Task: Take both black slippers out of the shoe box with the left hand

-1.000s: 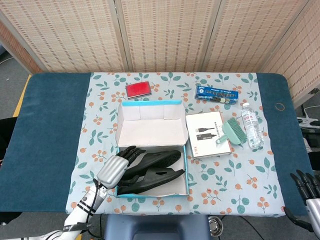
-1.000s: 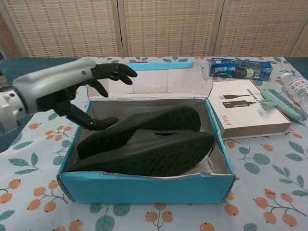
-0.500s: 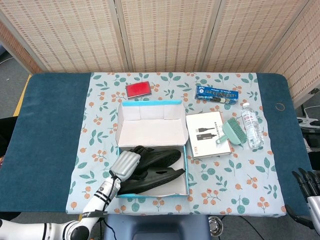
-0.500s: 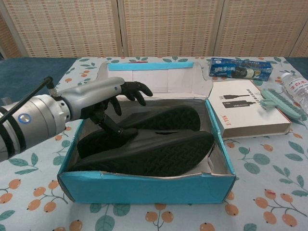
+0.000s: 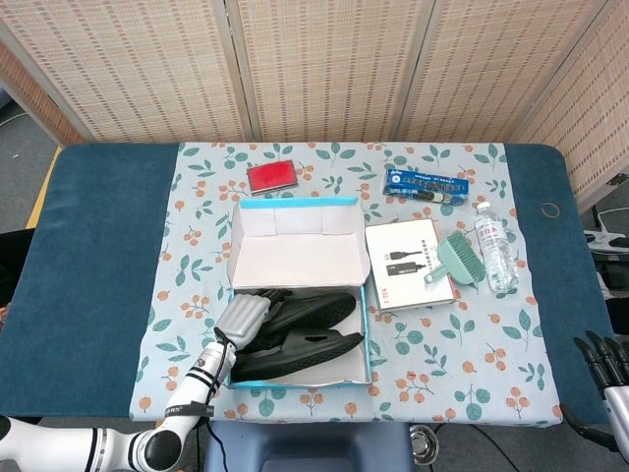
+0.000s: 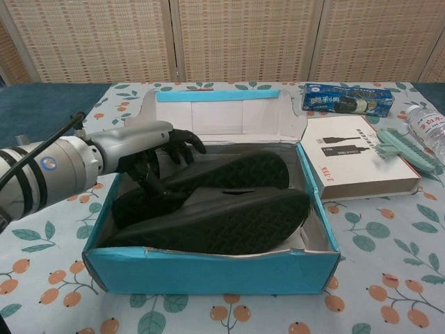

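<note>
Two black slippers lie on their sides in the blue shoe box [image 6: 208, 273], the rear one [image 6: 233, 172] partly under the front one [image 6: 222, 224]. My left hand [image 6: 147, 149] reaches into the box from the left. Its fingers [image 6: 186, 141] curl over the left end of the rear slipper and the thumb presses down onto it, but no firm grip shows. In the head view the left hand [image 5: 243, 317] covers the left ends of the slippers [image 5: 310, 329] in the box [image 5: 295, 258]. My right hand [image 5: 601, 360] hangs off the table's near right corner, holding nothing.
A white carton [image 5: 408, 264] with a green brush [image 5: 456, 258] on it lies right of the box, with a water bottle [image 5: 494, 246] beyond. A blue biscuit pack [image 5: 427, 184] and a red case [image 5: 271, 176] lie at the back. The box's lid flap stands open behind.
My left hand has gone from above the box's left edge down into the box, and its fingers have curled in over the rear slipper's end. The slippers have not moved.
</note>
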Available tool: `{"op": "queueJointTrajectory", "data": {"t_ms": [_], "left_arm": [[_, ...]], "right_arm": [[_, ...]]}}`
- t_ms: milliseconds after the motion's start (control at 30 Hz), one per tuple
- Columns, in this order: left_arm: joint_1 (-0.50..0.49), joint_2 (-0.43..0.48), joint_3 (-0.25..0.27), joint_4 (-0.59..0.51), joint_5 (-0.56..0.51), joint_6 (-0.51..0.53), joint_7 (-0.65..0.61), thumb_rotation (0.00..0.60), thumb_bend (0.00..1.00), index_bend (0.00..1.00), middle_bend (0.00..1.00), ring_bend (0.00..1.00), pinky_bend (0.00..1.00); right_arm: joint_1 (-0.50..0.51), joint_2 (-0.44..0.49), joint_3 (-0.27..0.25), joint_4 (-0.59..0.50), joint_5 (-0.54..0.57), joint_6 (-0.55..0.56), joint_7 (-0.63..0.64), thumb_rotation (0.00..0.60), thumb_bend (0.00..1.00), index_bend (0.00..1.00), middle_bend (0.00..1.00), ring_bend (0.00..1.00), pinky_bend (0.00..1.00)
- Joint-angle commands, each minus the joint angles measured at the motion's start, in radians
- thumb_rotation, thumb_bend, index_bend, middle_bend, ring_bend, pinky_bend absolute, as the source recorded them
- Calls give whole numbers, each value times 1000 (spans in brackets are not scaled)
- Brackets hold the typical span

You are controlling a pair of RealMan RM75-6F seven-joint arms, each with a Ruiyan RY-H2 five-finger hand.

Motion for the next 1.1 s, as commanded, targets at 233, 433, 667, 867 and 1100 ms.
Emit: {"op": "queueJointTrajectory", "data": {"t_ms": [233, 433, 667, 867, 1100], "left_arm": [[-98, 58, 38, -61, -214, 24, 113, 600, 311, 211, 289, 243, 474], [-135, 37, 75, -52, -222, 107, 171, 600, 432, 486, 488, 389, 568], [-115, 2, 115, -52, -76, 218, 143, 600, 656, 625, 622, 477, 631], [-72, 5, 190, -52, 149, 268, 93, 600, 711, 665, 656, 494, 637], [-23, 5, 236, -9, 372, 351, 66, 600, 749, 677, 668, 498, 638]], "right_arm": [[-1, 1, -3, 0, -3, 2, 0, 457, 217, 0, 0, 0, 0], [-4, 5, -4, -1, -3, 8, 8, 456, 217, 0, 0, 0, 0], [-3, 7, -8, -1, -6, 4, 9, 456, 217, 0, 0, 0, 0], [-1, 7, -13, -7, -9, -7, 0, 456, 217, 0, 0, 0, 0], [-2, 8, -18, -9, -17, -5, -1, 456, 217, 0, 0, 0, 0]]}}
